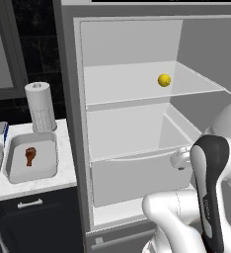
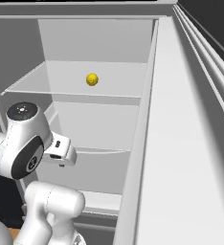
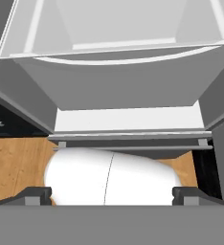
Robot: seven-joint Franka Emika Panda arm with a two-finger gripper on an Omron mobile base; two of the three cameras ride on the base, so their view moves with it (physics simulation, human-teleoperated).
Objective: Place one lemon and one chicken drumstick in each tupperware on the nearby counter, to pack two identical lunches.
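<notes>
You see one lemon (image 1: pixel 164 80) on the upper fridge shelf (image 1: pixel 137 86), in the upper middle of the frame. At left, on the surface (image 1: pixel 63 170), a tupperware (image 1: pixel 32 157) holds a chicken drumstick (image 1: pixel 30 156); a paper towel roll (image 1: pixel 40 106) stands behind it. In the hand view the tool (image 3: pixel 112 195) has its fingertips (image 3: pixel 36 195) wide apart, holding nothing, at the bottom edge.

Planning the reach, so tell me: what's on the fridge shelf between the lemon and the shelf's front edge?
Nothing. In the left base view the lemon sits alone on the upper fridge shelf, with bare shelf from it to the front edge; the right base view shows the same.
</notes>
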